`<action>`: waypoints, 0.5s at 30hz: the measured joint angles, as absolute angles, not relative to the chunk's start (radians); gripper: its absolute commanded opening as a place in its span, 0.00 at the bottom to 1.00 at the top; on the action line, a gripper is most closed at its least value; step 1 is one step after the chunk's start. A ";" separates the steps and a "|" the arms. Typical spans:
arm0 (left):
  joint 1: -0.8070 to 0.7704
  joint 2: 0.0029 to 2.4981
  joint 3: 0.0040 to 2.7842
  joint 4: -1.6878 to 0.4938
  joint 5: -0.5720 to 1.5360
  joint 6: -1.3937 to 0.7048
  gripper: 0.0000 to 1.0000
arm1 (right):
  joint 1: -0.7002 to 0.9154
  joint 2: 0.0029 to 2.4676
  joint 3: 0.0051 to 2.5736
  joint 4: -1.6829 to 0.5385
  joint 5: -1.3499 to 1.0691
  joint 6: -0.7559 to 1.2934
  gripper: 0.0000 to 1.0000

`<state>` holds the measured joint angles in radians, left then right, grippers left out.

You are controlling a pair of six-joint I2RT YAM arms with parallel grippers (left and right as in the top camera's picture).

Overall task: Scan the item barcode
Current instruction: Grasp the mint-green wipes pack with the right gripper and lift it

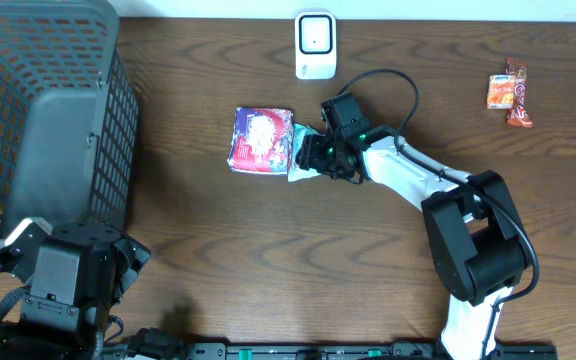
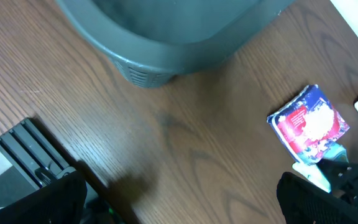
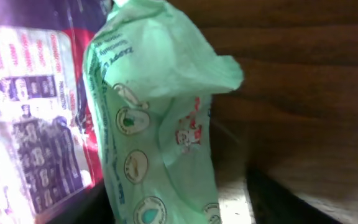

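Right gripper [image 1: 318,155] is sitting on the green packet [image 1: 302,137], mid-table.
Basket [image 1: 118,140] is showing nothing inside; left gripper [image 1: 76,250] is hanging wide open. Green packet is touching the red packet [image 1: 259,140]; can't tell if it's gripped. Should be pinching only green's edge, barcode uncovered for the scanner [image 1: 315,45].

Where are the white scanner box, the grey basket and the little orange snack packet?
white scanner box [image 1: 315,45]: overhead view, middle of its face.
grey basket [image 1: 120,140]: overhead view, its mesh side wall.
orange snack packet [image 1: 509,93]: overhead view, middle of the wrapper.
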<state>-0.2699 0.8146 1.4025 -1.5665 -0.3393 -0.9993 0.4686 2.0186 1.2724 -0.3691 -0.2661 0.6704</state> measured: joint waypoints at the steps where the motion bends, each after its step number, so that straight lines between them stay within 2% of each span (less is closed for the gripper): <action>1: -0.270 0.814 1.402 -1.567 -0.339 -0.999 0.98 | 0.469 2.021 1.272 -0.372 -0.275 0.666 0.39; 5: -0.270 0.814 1.402 -1.567 -0.340 -0.999 0.98 | 0.469 2.027 1.272 -0.379 -0.303 0.664 0.01; 11: -0.270 0.814 1.402 -1.567 -0.339 -0.999 0.98 | 0.459 2.008 1.292 -0.495 -0.292 0.618 0.01; 15: -0.270 0.815 1.402 -1.567 -0.340 -0.999 0.98 | 0.455 1.956 1.295 -0.664 -0.156 0.603 0.01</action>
<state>-0.2699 0.8146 1.4025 -1.5669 -0.3397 -0.9993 0.4545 1.9564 1.2949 -0.6640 -0.1558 0.6025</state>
